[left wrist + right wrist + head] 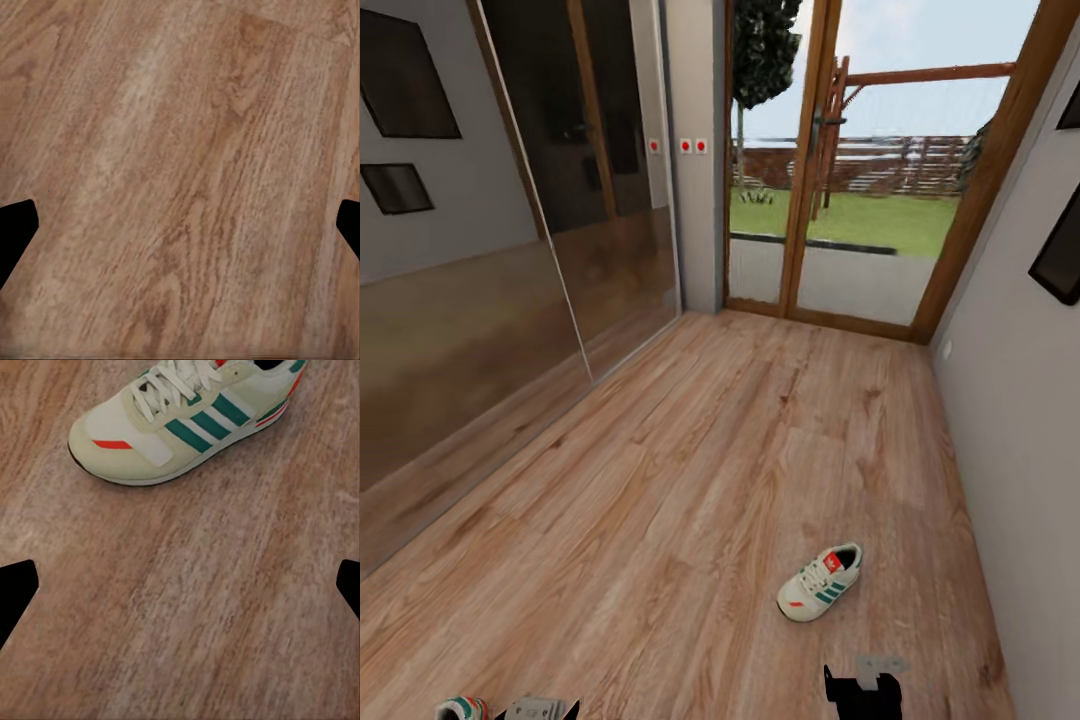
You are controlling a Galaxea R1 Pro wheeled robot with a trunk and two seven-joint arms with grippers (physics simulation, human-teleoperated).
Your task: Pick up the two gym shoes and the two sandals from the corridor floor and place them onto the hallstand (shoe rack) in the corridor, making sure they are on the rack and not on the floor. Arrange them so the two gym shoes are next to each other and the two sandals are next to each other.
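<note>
Judging from the corridor as it lies, the job has hardly begun. Nearest, at the head view's bottom edge, the left claw (540,710) hangs just beside a second sneaker (461,708) that is barely visible; its fingers are spread wide over bare floor (180,150). The right claw (862,690), equally wide and empty, hovers near one sneaker (820,582) resting upright on the planks. Farther off stand a mirrored wardrobe (560,250) and glass door (830,180).

I see the second gym shoe (461,709) cut off by the head view's bottom edge, only its heel showing. My right wrist view crops the nearer gym shoe (187,424) at the heel.
</note>
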